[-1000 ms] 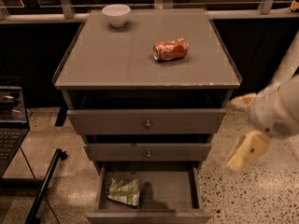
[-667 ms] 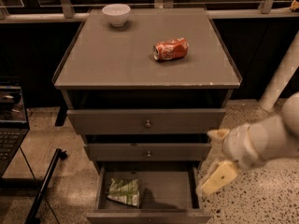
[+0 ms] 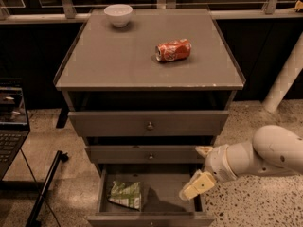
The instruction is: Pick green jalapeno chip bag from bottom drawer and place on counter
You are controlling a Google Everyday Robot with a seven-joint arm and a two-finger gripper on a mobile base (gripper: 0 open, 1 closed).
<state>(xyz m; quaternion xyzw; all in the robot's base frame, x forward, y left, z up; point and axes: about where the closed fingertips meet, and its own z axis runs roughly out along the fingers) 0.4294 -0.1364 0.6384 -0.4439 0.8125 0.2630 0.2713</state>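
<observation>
The green jalapeno chip bag [image 3: 127, 194] lies crumpled in the left half of the bottom drawer [image 3: 165, 187], which is pulled open. My gripper [image 3: 197, 170] reaches in from the right on a white arm and hangs over the drawer's right side, open and empty. One finger [image 3: 204, 150] sits near the middle drawer and the other [image 3: 193, 189] is over the drawer floor. The bag is a short way left of the gripper. The counter [image 3: 118, 60] is the cabinet's flat top.
An orange-red soda can [image 3: 173, 50] lies on its side on the counter, right of centre. A white bowl [image 3: 118, 14] stands at its back left. Two knobbed drawers are partly open above. A laptop [image 3: 12, 122] and a black stand [image 3: 45, 188] are at left, and a white pole [image 3: 284, 79] at right.
My arm has swung left and down from beside the cabinet to over the right side of the open bottom drawer. The bag, can and bowl have not moved.
</observation>
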